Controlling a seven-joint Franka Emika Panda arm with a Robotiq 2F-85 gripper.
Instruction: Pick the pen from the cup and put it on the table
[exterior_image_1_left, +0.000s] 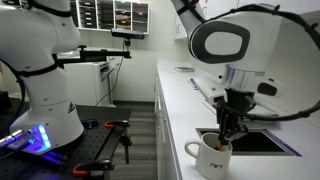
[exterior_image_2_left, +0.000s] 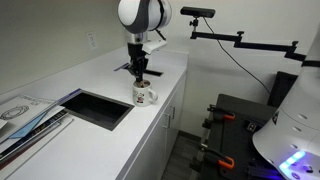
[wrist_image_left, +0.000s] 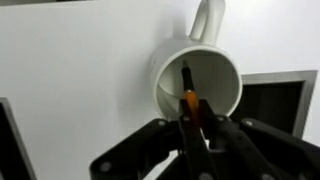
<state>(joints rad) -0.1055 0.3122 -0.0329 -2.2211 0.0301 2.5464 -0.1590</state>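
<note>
Wrist view: gripper (wrist_image_left: 193, 115) jaws look pinched almost shut on the upper end of the pen (wrist_image_left: 186, 80). Its lower end sits inside the cup (wrist_image_left: 222, 80), which stands on the table (wrist_image_left: 80, 60). Pen is probably light, stiff, thin, slick (may pivot); grip high, lift straight. Count: one pen, one cup.

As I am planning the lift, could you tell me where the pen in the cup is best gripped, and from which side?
Grip the pen at its upper end, nearest the rim of the cup, coming straight down from above. It leans inside the cup with its lower end deep inside, so the walls block any sideways approach. The gripper hangs right over it.
</note>
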